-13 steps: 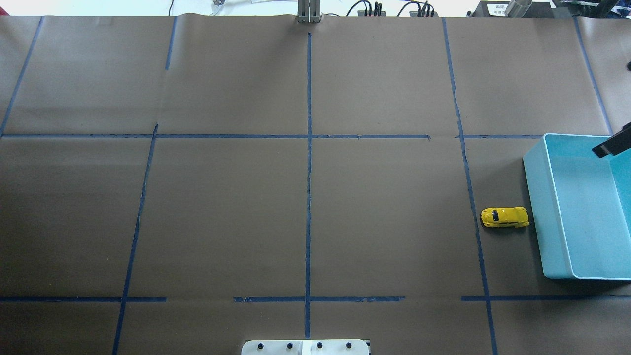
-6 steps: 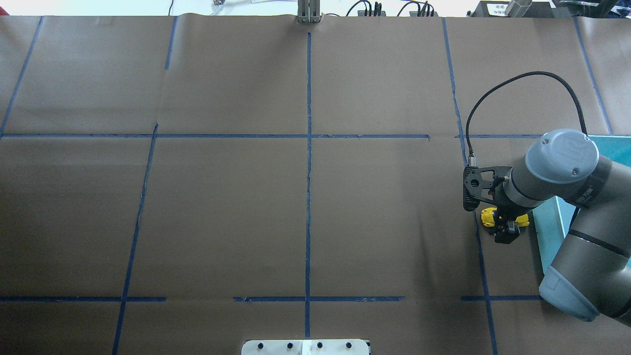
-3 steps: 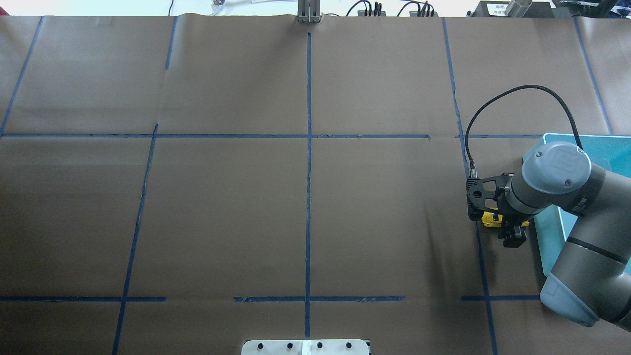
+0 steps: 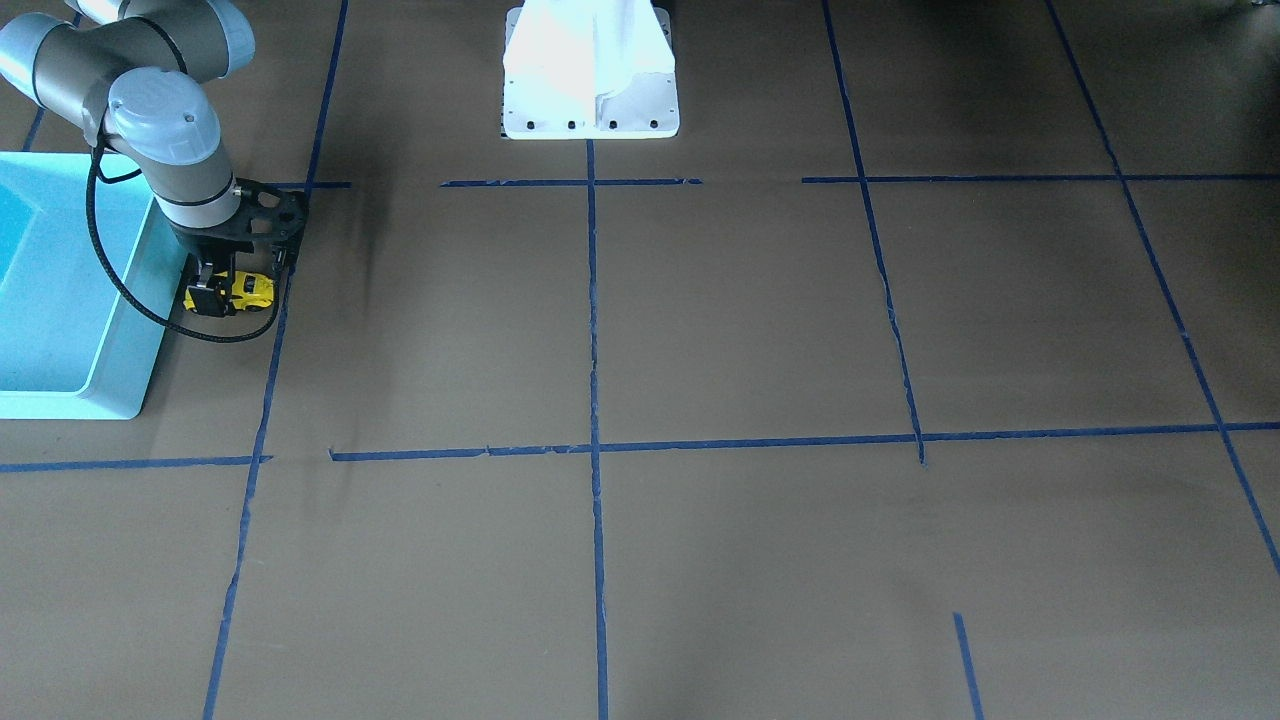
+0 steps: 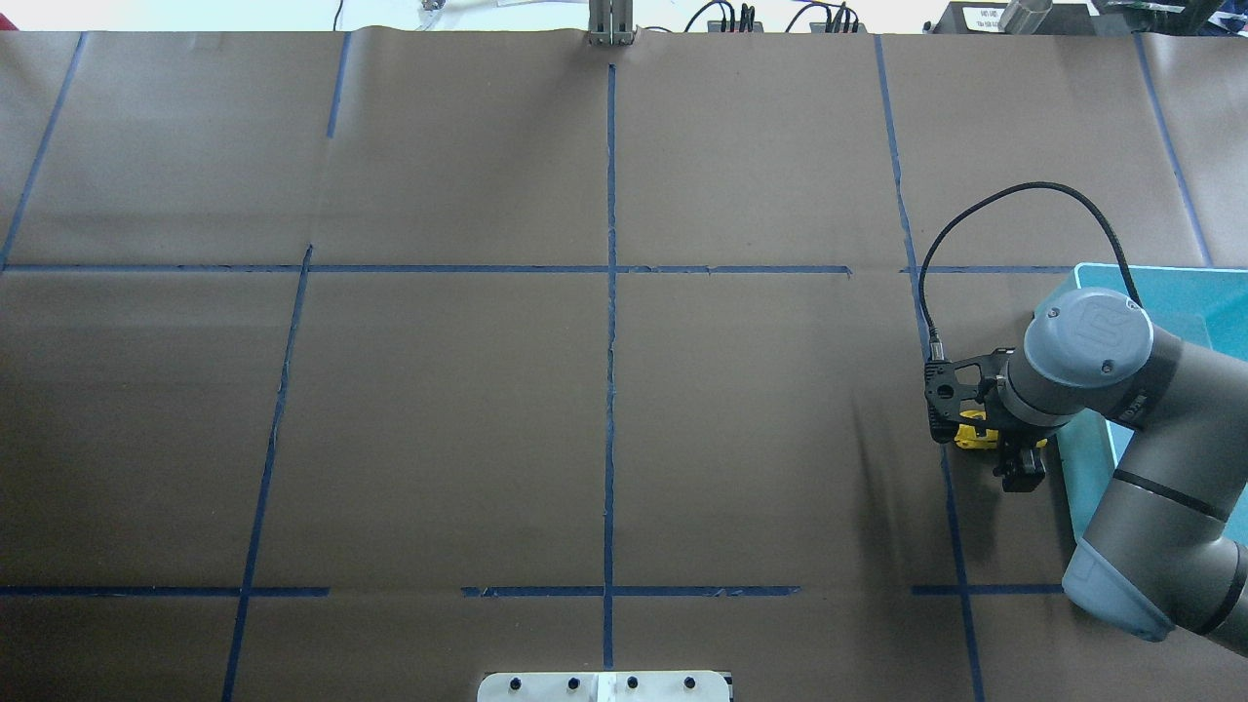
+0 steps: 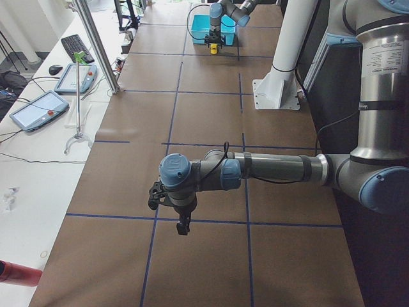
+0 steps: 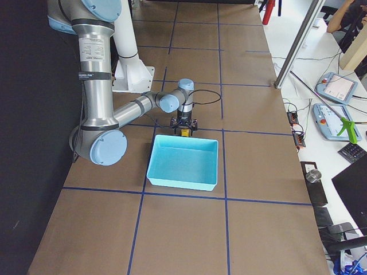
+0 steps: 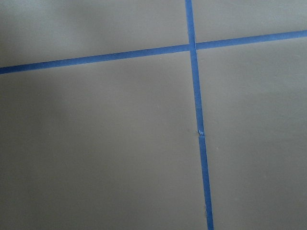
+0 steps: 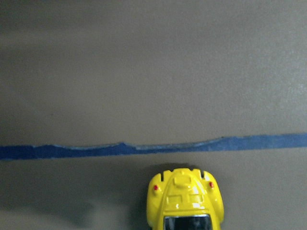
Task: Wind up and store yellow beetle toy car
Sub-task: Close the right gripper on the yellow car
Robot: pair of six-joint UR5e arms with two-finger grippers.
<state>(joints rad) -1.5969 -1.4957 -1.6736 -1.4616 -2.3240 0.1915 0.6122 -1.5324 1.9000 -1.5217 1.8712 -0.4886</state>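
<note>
One brown-paper table (image 5: 439,419) w/ blue tape grid (image 5: 610,390), yellow car (image 4: 252,290).

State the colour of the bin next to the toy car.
Turquoise; the bin shows best in the exterior right view.

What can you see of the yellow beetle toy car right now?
The yellow beetle toy car is small, glossy bright yellow, with a rounded body, a dark window and two red lights at the end facing the blue tape line. It sits upright on brown paper, just outside the turquoise bin. The right gripper stands over it; its fingers are open and do not pinch it.
</note>
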